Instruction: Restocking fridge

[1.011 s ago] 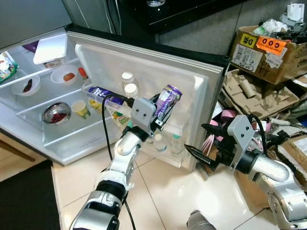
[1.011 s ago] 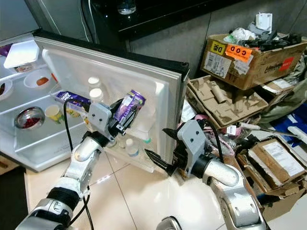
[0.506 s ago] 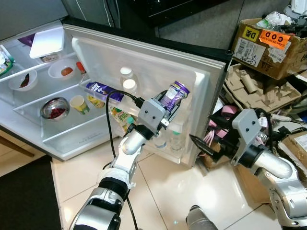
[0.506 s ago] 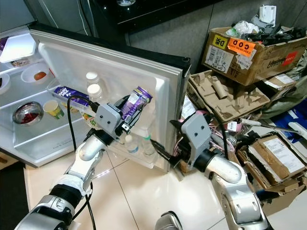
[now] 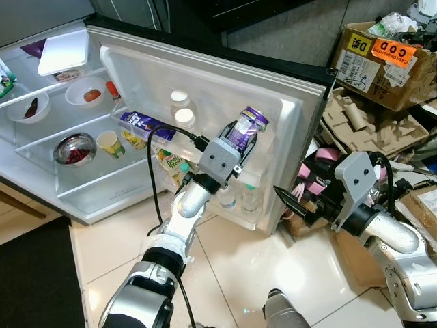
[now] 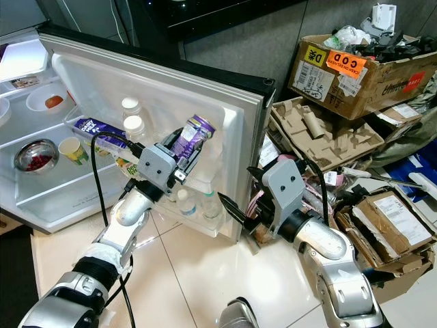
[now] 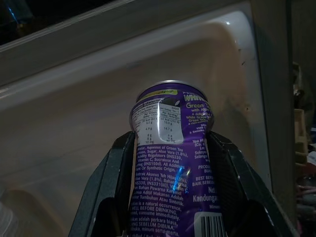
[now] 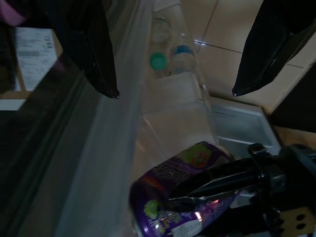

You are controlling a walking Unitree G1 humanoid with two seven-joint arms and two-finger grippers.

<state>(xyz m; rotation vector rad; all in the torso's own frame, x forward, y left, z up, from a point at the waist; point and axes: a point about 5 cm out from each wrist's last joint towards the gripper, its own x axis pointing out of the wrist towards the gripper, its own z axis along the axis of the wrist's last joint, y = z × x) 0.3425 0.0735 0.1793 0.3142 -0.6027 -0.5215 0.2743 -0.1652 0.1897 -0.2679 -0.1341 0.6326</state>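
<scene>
A purple drink can (image 5: 250, 121) is held tilted well over against the inside of the open fridge door (image 5: 205, 85), with my left gripper (image 5: 242, 140) shut on it. It hangs just above the clear door shelf (image 5: 235, 198) holding small bottles. In the left wrist view the can (image 7: 173, 148) sits between both black fingers, the white door liner close behind. My right gripper (image 6: 235, 184) is open at the door's free edge; in the right wrist view (image 8: 175, 94) one finger lies outside the door and one inside.
The fridge interior on the left holds a metal bowl (image 5: 75, 149), a cup (image 5: 109, 143) and small dishes. A purple carton (image 5: 140, 123) and white-capped bottles (image 5: 181, 109) sit in the upper door rack. Cardboard boxes (image 5: 382, 61) and egg trays (image 5: 362, 123) crowd the right.
My left gripper has carried the can closer to the door liner and tipped it more upright. The right gripper has drawn back slightly at the door's edge. The camera shifted slightly.
</scene>
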